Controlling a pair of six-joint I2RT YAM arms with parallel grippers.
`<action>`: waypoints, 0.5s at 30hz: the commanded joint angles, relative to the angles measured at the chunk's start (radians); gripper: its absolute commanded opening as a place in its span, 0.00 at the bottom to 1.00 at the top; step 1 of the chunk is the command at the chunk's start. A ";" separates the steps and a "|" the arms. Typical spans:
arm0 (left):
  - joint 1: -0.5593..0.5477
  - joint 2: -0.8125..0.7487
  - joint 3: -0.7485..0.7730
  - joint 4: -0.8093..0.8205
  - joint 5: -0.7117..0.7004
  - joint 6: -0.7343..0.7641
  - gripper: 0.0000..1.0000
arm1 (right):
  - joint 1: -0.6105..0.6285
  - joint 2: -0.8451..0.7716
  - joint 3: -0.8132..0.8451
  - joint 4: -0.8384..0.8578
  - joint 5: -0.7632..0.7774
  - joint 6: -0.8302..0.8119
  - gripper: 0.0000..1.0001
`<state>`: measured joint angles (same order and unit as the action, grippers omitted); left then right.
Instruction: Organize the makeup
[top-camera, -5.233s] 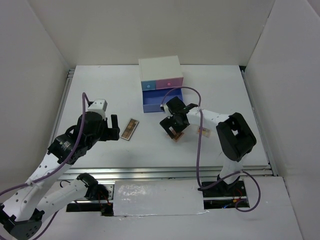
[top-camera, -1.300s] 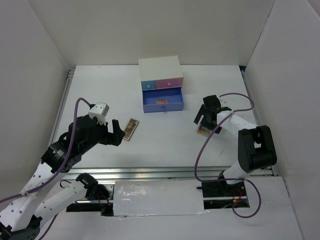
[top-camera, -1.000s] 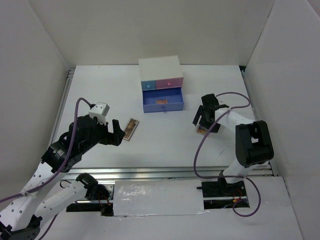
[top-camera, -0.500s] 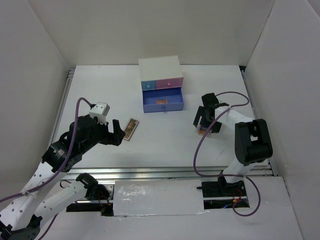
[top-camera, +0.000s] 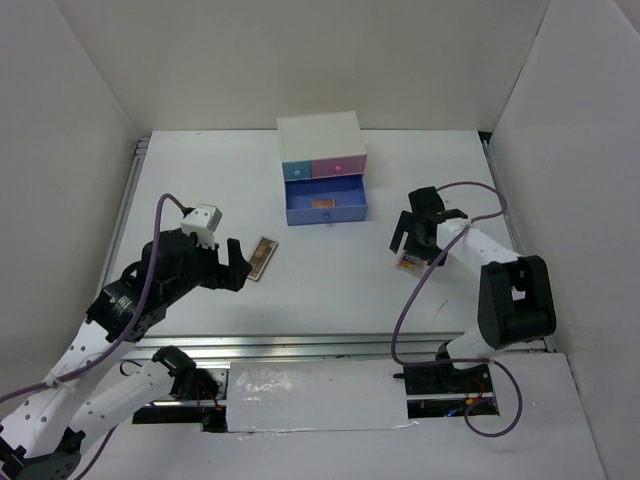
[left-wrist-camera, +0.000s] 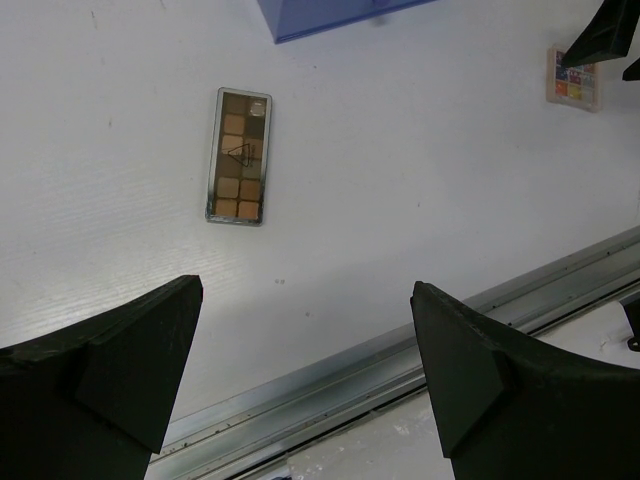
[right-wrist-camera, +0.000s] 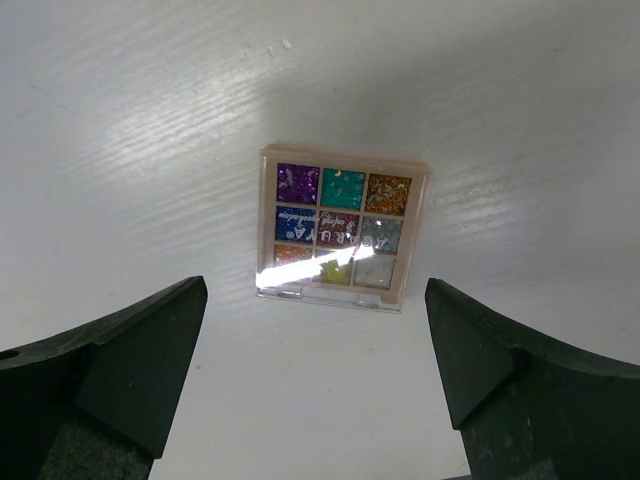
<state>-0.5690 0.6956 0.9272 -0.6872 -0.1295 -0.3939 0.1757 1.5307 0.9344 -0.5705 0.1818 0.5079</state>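
The multicolour palette (right-wrist-camera: 342, 226) lies flat on the white table, closed under a clear lid. My right gripper (right-wrist-camera: 315, 350) hangs open just above it, one finger on each side, touching nothing. From above, this palette (top-camera: 409, 263) peeks out under the right gripper (top-camera: 417, 246). The long brown eyeshadow palette (left-wrist-camera: 239, 154) lies flat ahead of my open left gripper (left-wrist-camera: 305, 370). In the top view the left gripper (top-camera: 238, 264) stands just left of the long palette (top-camera: 261, 258), apart from it. A small brownish item (top-camera: 322, 203) rests in the open blue drawer (top-camera: 326, 213).
The white drawer box (top-camera: 321, 135) with shut blue and pink drawers stands at the back middle. A metal rail (left-wrist-camera: 400, 350) runs along the table's near edge. White walls close in both sides and the back.
The right gripper has shifted slightly to the right over the multicolour palette and its jaws have stayed open. The left arm has barely moved.
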 joint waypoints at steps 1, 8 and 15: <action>0.000 -0.001 0.002 0.038 0.018 0.017 0.99 | -0.016 -0.072 0.000 0.018 0.044 0.014 0.99; 0.001 -0.004 0.001 0.040 0.022 0.018 0.99 | -0.027 0.034 0.012 -0.029 0.050 0.008 0.99; 0.000 -0.005 0.001 0.040 0.025 0.020 0.99 | -0.028 0.117 0.052 -0.040 -0.042 -0.031 0.97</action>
<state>-0.5690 0.6979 0.9272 -0.6868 -0.1207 -0.3935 0.1524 1.6173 0.9443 -0.5888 0.1726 0.5007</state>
